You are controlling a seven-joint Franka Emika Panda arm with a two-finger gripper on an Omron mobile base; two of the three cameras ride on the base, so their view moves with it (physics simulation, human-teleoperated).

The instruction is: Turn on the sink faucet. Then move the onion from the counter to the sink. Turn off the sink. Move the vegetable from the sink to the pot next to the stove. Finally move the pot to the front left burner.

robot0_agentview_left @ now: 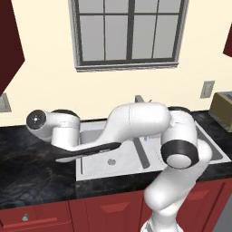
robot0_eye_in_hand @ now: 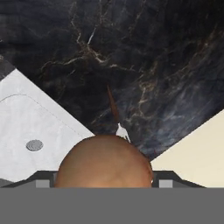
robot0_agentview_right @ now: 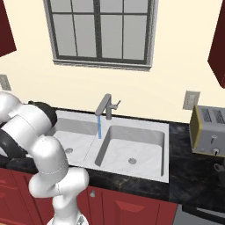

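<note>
The desk point(robot0_eye_in_hand: 166, 65) runs black to the left of the sink point(robot0_agentview_right: 132, 151), whose faucet point(robot0_agentview_right: 105, 107) runs water. The onion point(robot0_eye_in_hand: 104, 161) sits between the spread pincer point(robot0_eye_in_hand: 103, 183) tips, stem pointing away, clamped and lifted off the counter.

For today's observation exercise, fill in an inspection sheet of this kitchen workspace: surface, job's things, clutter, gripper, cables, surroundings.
Surface: glossy black veined counter over dark red cabinets.
Job's things: sink faucet running, a thin blue stream falling near the divider of the sink. Onion sits close between the finger tips, with counter and a sink corner beyond it.
Clutter: grey toaster on the counter right of the sink.
Gripper: gripper jaws wide, one on each side of the onion; they press on it.
Cables: nothing seen.
Surroundings: window above the sink, cream wall, wall outlet.
</note>
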